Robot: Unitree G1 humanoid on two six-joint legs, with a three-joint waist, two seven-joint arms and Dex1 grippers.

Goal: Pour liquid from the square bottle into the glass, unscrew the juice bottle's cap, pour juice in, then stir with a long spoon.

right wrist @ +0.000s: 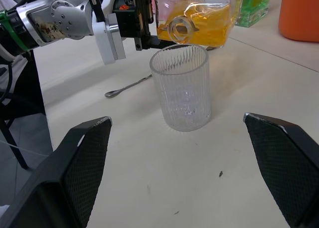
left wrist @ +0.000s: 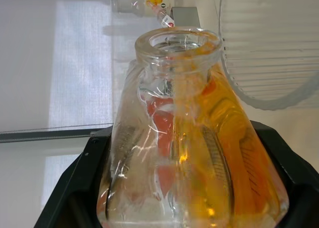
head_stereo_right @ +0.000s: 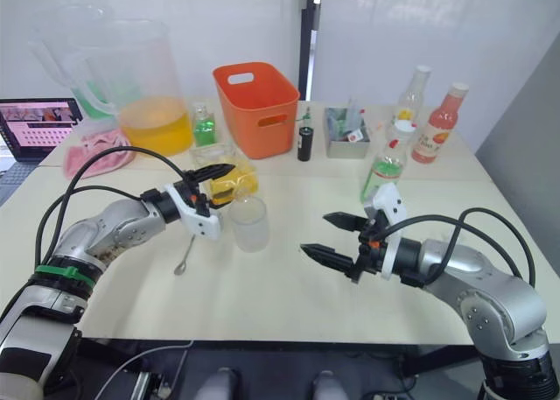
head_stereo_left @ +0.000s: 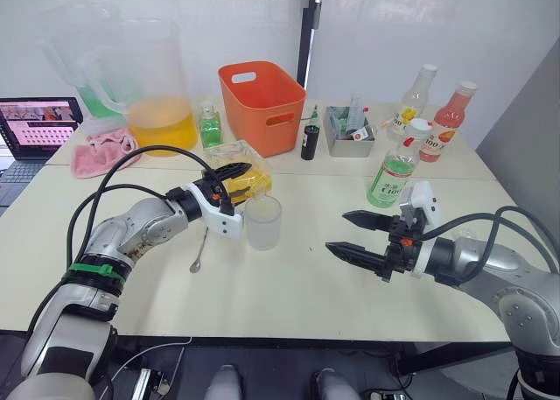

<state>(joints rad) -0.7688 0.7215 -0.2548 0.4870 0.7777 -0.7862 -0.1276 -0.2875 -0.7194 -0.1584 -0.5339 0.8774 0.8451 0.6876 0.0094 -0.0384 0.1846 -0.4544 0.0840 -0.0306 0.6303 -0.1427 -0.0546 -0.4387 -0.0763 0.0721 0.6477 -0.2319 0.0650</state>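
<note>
My left gripper (head_stereo_left: 236, 176) is shut on the square bottle (head_stereo_left: 248, 183), holding it tipped on its side just above and behind the glass (head_stereo_left: 262, 222). The bottle's open, unstoppered mouth (right wrist: 178, 29) points over the glass rim, and yellow-orange liquid (left wrist: 234, 153) lies inside the bottle. No stream shows, and the glass (right wrist: 182, 88) looks empty. The long spoon (head_stereo_left: 199, 249) lies flat on the table left of the glass. Behind my right gripper stands the juice bottle (head_stereo_left: 395, 168) with its cap (head_stereo_left: 418, 127) on. My right gripper (head_stereo_left: 338, 231) is open and empty, well above the table right of the glass.
An orange basket (head_stereo_left: 262, 102), a big pitcher of orange liquid (head_stereo_left: 157, 102), a small green bottle (head_stereo_left: 210, 127) and a pink cloth (head_stereo_left: 103, 150) stand behind the glass. A grey tray (head_stereo_left: 348, 124), a dark little bottle (head_stereo_left: 310, 139), a pink-liquid bottle (head_stereo_left: 448, 120) and a yellow-labelled bottle (head_stereo_left: 413, 98) are back right.
</note>
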